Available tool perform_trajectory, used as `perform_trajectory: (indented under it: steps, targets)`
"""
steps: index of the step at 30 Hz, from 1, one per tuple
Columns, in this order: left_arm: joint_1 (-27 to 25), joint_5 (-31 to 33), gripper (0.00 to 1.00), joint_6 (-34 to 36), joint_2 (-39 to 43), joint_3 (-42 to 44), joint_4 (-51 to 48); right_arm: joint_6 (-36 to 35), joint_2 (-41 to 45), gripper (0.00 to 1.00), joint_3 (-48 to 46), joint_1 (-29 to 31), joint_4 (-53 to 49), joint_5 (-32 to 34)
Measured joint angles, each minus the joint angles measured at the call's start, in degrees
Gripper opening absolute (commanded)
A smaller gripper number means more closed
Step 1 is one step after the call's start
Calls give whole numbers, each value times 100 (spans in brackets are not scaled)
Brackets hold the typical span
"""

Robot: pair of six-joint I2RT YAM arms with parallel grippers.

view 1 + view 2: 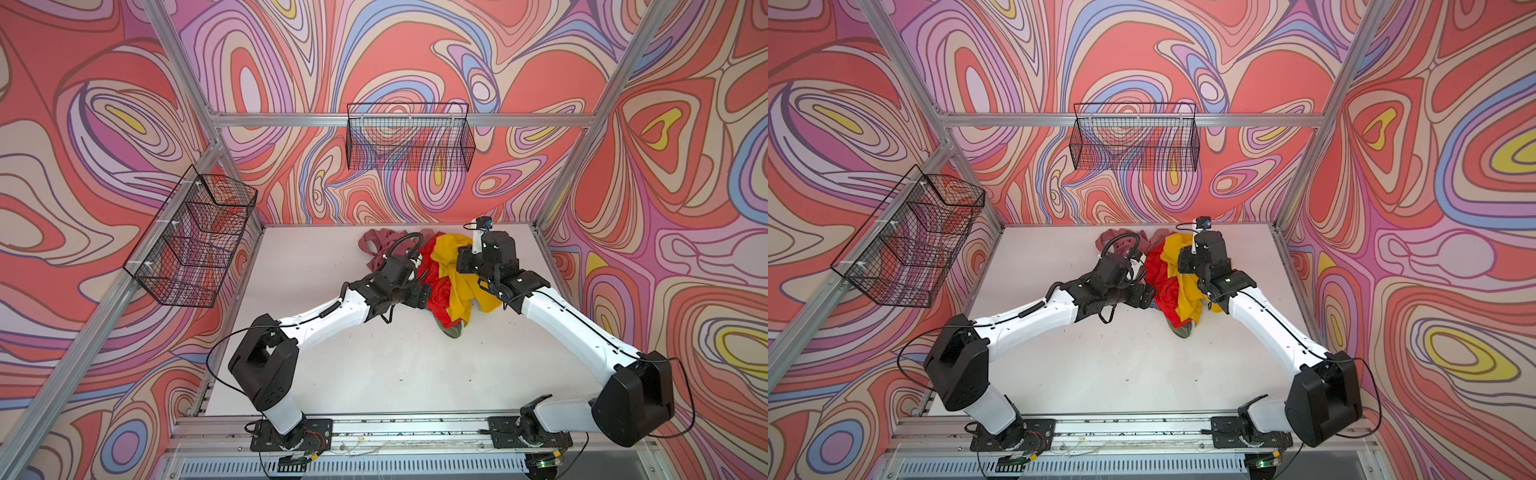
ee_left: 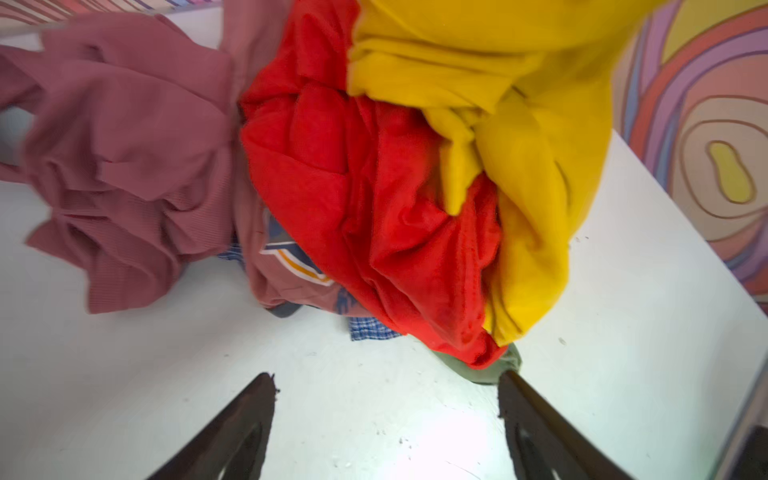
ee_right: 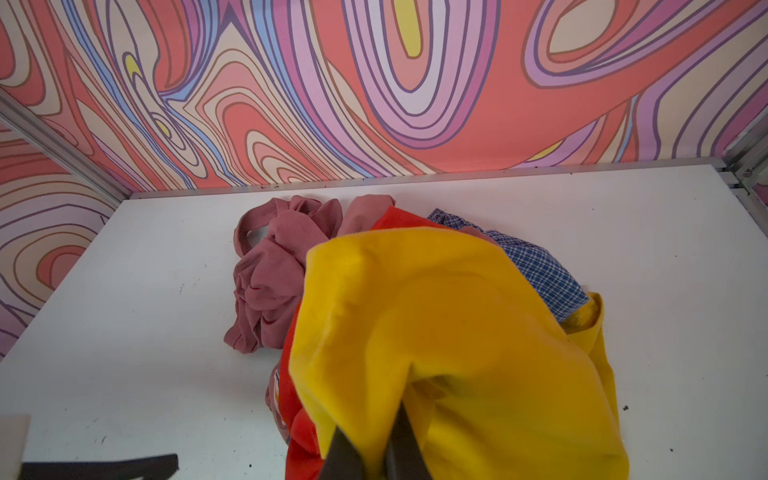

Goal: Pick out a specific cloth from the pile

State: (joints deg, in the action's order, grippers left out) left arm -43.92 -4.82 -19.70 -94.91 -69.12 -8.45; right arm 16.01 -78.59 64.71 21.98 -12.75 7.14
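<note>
Nearest, two white-and-black robot arms rise from a rail at the front edge of the white tabletop (image 1: 374,374). Their grippers meet at one pile (image 2: 332,187) of five garments toward the back: a plain mustard-yellow cloth (image 1: 451,266), a shiny bright red cloth (image 2: 374,199), a dusty pink ribbed cloth (image 2: 124,158), a blue-checked fabric (image 3: 536,266) and an olive green scrap (image 1: 451,330) peeking out at the pile's near edge. The left gripper (image 2: 386,415) hovers with its two dark jaws spread wide, holding nothing, its fingertips (image 2: 266,386) just short of the red and olive folds. The right gripper (image 3: 374,453) is clenched on the mustard-yellow cloth, which drapes over the red one. Farther back, two black wire baskets hang on the patterned walls, one on the left (image 1: 195,237) and one behind (image 1: 409,137).
</note>
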Motion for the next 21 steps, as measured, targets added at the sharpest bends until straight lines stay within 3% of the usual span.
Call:
perform_trajectory:
  steps: [5,9,21]
  targets:
    - [-162,-616,84,-39,-127,44,431,22,63,0,0,-66,22,-39]
    - [-308,-1029,82,-92,-645,-435,691,24,177,0,-22,-138,20,-63]
    - [-363,-1255,71,-326,-1781,-1408,885,122,402,0,-107,-476,-13,-330]
